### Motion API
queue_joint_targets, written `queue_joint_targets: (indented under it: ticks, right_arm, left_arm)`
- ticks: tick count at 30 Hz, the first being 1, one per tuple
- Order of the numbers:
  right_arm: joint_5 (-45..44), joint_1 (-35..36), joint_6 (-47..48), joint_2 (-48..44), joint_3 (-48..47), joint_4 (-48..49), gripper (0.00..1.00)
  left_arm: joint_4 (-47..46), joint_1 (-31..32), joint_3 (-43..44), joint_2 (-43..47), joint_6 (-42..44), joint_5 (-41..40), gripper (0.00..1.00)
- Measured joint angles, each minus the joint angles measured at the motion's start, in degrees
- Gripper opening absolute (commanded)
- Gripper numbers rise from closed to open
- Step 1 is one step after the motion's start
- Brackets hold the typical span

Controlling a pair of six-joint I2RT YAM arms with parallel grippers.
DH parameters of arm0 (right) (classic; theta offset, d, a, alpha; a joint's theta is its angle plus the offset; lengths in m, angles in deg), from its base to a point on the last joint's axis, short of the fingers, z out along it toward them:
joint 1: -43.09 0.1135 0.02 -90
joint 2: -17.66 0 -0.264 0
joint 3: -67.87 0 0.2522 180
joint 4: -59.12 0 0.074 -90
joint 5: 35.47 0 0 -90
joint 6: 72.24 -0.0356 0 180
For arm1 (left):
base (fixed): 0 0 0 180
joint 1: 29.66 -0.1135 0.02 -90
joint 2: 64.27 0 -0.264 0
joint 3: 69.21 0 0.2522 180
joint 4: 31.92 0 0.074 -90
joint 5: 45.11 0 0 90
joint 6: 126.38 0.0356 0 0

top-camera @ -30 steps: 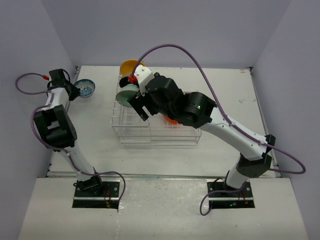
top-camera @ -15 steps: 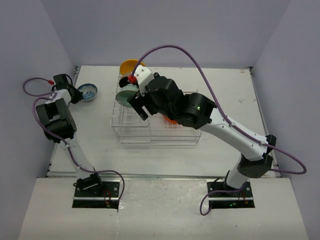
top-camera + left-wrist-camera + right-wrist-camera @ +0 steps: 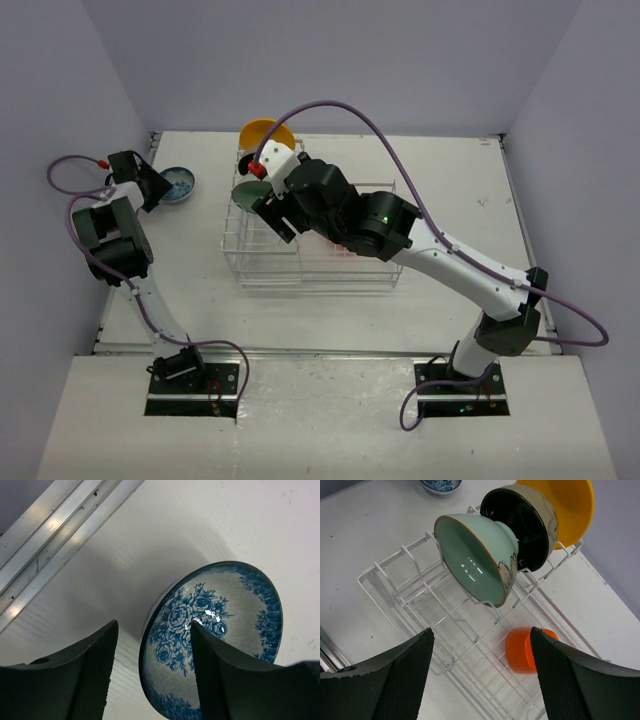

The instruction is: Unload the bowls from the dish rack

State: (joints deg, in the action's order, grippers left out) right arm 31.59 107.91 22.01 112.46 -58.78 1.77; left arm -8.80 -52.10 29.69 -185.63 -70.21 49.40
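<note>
The left gripper [image 3: 153, 626] stood spread astride the blue bowl [image 3: 220, 630], set on the table [image 3: 225, 525]. The right gripper [image 3: 481, 631], also spread, hung over the mint bowl [image 3: 475, 560], tilted on edge in the rack [image 3: 310, 275]. Best to pinch its upper rim and lift straight out.

White wire-grid dish rack [image 3: 320, 272] on a white table [image 3: 450, 180], from above.
The right gripper [image 3: 272, 212] hangs over the rack's tall slotted part, near a pale mint green bowl [image 3: 243, 188]; a round yellow bowl [image 3: 267, 132] stands at its far end. The left gripper [image 3: 158, 187] is just beside a blue-and-white patterned bowl [image 3: 181, 183] that sits on the table, apart from the rack.
</note>
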Motion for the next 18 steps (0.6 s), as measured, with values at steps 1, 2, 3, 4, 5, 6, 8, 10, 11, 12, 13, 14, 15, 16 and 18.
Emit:
queue_joint_targets:
  ticks: [1, 2, 3, 4, 5, 6, 8, 10, 11, 12, 13, 14, 15, 16, 18]
  right_arm:
    - [0.0, 0.0, 0.2, 0.0, 0.6, 0.1, 0.78]
    - [0.0, 0.0, 0.4, 0.0, 1.0, 0.2, 0.78]
    - [0.0, 0.0, 0.5, 0.0, 1.3, 0.3, 0.78]
    - [0.0, 0.0, 0.7, 0.0, 1.6, 0.4, 0.78]
    - [0.0, 0.0, 0.9, 0.0, 1.6, 0.5, 0.77]
    - [0.1, 0.0, 1.2, 0.0, 1.7, 0.7, 0.78]
    - [0.0, 0.0, 1.6, 0.0, 1.7, 1.2, 0.77]
    - [0.0, 0.0, 2.1, -0.1, 1.7, 1.6, 0.77]
    - [0.0, 0.0, 2.4, -0.1, 1.7, 1.9, 0.77]
    - [0.0, 0.0, 2.6, -0.1, 1.8, 2.2, 0.77]
    - [0.0, 0.0, 2.8, -0.2, 2.1, 2.6, 0.77]
    - [0.0, 0.0, 3.1, -0.3, 2.6, 3.1, 0.77]
    - [0.0, -0.1, 3.3, -0.4, 2.9, 3.2, 0.77]
    - [0.0, -0.2, 3.6, -0.6, 3.5, 3.6, 0.77]
    - [-0.1, -0.3, 4.2, -0.9, 4.5, 4.3, 0.76]
  left_arm:
    - [-0.3, 0.0, -0.6, 0.2, 0.0, 0.0, 0.63]
    - [-0.3, 0.0, -1.1, 0.4, 0.0, 0.0, 0.66]
    - [-0.3, 0.0, -1.6, 0.7, 0.1, 0.1, 0.66]
    - [-0.3, 0.0, -1.9, 1.0, 0.1, 0.2, 0.67]
    - [-0.3, 0.0, -2.2, 1.3, 0.0, 0.2, 0.68]
    - [-0.3, 0.0, -3.2, 2.3, 0.0, 0.1, 0.68]
    - [0.1, 0.0, -4.3, 4.1, 0.0, 0.0, 0.68]
    - [0.8, 0.0, -4.5, 5.9, -0.1, -0.2, 0.68]
    - [1.0, 0.0, -4.5, 6.9, -0.1, -0.3, 0.68]
    - [1.5, 0.0, -4.6, 8.1, -0.2, -0.5, 0.68]
    - [1.9, 0.0, -4.9, 9.5, -0.3, -0.8, 0.68]
    - [2.3, 0.0, -5.2, 11.0, -0.6, -1.0, 0.68]
    - [2.9, 0.0, -5.7, 12.8, -1.0, -1.4, 0.68]
    - [3.3, -0.1, -6.1, 14.4, -1.2, -1.6, 0.68]
    - [4.3, -0.1, -6.7, 17.8, -1.6, -1.8, 0.67]
